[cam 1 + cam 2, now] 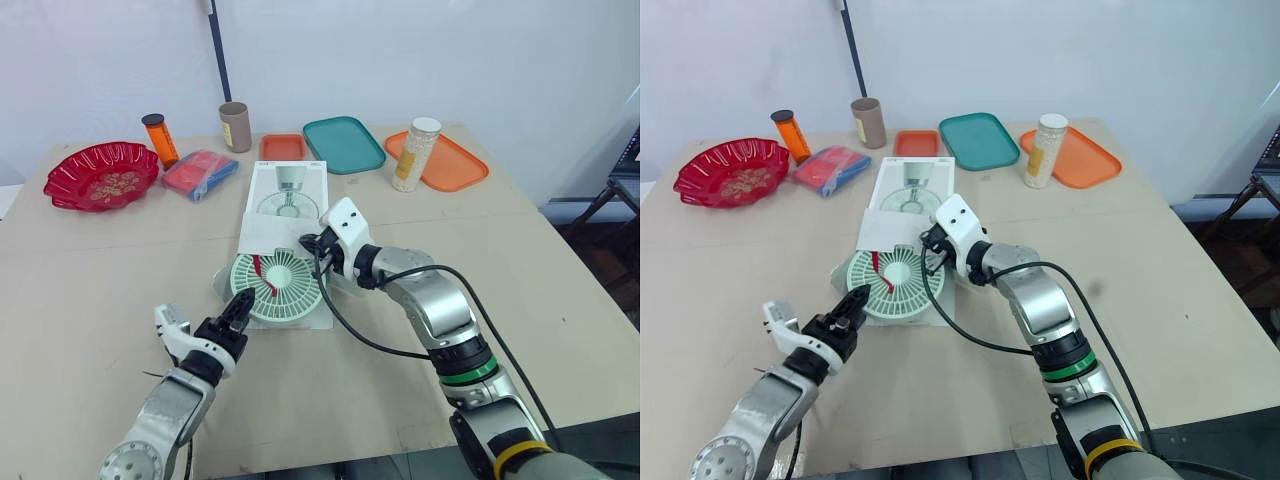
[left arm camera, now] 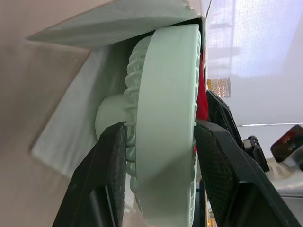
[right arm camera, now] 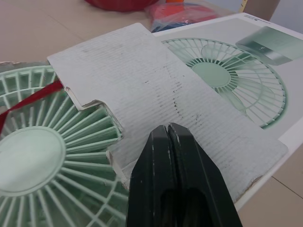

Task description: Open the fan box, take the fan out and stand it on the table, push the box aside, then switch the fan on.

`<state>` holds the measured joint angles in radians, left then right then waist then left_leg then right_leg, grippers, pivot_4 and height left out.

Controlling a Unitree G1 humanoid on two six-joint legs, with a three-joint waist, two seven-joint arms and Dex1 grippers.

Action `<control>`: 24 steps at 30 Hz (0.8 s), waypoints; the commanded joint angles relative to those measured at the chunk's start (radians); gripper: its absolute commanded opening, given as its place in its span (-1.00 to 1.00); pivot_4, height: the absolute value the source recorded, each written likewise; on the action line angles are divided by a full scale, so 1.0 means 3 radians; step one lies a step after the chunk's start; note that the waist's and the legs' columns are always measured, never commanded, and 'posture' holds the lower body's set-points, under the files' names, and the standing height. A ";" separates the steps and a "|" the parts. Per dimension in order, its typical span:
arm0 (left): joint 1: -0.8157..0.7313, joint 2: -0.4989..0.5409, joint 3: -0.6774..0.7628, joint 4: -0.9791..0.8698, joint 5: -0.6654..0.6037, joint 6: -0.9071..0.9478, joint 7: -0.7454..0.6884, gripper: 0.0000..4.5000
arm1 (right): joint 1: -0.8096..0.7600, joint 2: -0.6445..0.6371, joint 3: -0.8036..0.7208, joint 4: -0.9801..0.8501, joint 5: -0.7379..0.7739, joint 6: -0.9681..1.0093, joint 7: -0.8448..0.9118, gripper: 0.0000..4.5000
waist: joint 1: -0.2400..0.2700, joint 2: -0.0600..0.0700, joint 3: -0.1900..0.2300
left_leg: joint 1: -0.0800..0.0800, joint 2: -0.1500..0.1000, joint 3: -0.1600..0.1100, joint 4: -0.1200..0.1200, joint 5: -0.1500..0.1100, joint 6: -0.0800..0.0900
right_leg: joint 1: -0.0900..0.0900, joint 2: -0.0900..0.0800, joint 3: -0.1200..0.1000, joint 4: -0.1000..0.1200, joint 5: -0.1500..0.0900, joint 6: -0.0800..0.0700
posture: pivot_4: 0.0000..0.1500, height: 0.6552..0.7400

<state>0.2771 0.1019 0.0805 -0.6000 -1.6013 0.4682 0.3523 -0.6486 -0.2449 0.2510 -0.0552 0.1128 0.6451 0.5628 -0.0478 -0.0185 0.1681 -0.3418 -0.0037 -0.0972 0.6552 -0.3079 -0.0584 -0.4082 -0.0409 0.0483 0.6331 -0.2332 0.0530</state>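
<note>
The white fan box (image 1: pixel 287 190) lies flat mid-table with its near flap (image 3: pixel 156 90) folded open. The mint-green fan (image 1: pixel 277 287) lies flat, partly out of the box's near end, with a red strap (image 1: pixel 262 275) across its grille. My left gripper (image 1: pixel 240 305) is at the fan's near-left edge, its two fingers (image 2: pixel 109 179) clamped on either face of the fan's rim (image 2: pixel 165 118). My right gripper (image 1: pixel 308 243) is shut with nothing between its fingers, its tips resting on the open flap just beyond the fan (image 3: pixel 33 156).
Along the back stand a red bowl (image 1: pixel 100 175), an orange bottle (image 1: pixel 160 138), a blue-red packet (image 1: pixel 200 173), a brown cup (image 1: pixel 235 126), a small orange tray (image 1: pixel 282 147), a teal tray (image 1: pixel 343 143), a jar (image 1: pixel 416 153) and an orange tray (image 1: pixel 450 165).
</note>
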 commanded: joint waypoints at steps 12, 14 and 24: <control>0.0729 0.0184 0.0025 -0.0439 -0.0212 -0.0088 0.0105 -0.25 | 0.0023 -0.0008 0.0031 0.0098 -0.0045 0.0127 -0.0045 -1.00 | 0.0000 0.0000 0.0000 | 0.0001 0.0000 0.0001 -0.0001 0.0000 0.0001 | 0.0000 0.0000 0.0000 0.0000 -0.0013 0.0000 | 1.00 1.00; 0.0799 0.0205 0.0050 -0.0472 -0.0234 -0.0115 0.0100 -0.25 | 0.0027 -0.0006 0.0035 0.0091 -0.0039 0.0132 -0.0041 -1.00 | 0.0000 0.0000 0.0000 | 0.0002 0.0001 0.0001 -0.0001 0.0000 0.0001 | 0.0001 0.0000 0.0000 0.0000 -0.0015 -0.0004 | 1.00 1.00; 0.1228 0.0338 0.0131 -0.0458 -0.0244 -0.0168 -0.0111 -0.25 | 0.0030 -0.0026 0.0033 0.0016 -0.0032 0.0177 -0.0028 -1.00 | -0.0001 0.0001 0.0000 | 0.0002 0.0001 0.0002 -0.0001 -0.0002 0.0003 | 0.0000 0.0000 0.0000 0.0000 -0.0019 -0.0005 | 1.00 1.00</control>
<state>0.5926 0.1876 0.0951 -0.7726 -1.6896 0.4252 0.2939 -0.6538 -0.2464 0.2505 -0.0578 0.1124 0.6745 0.5583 -0.0482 -0.0184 0.1681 -0.3413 -0.0034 -0.0966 0.6549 -0.3085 -0.0575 -0.4081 -0.0409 0.0483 0.6330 -0.2393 0.0513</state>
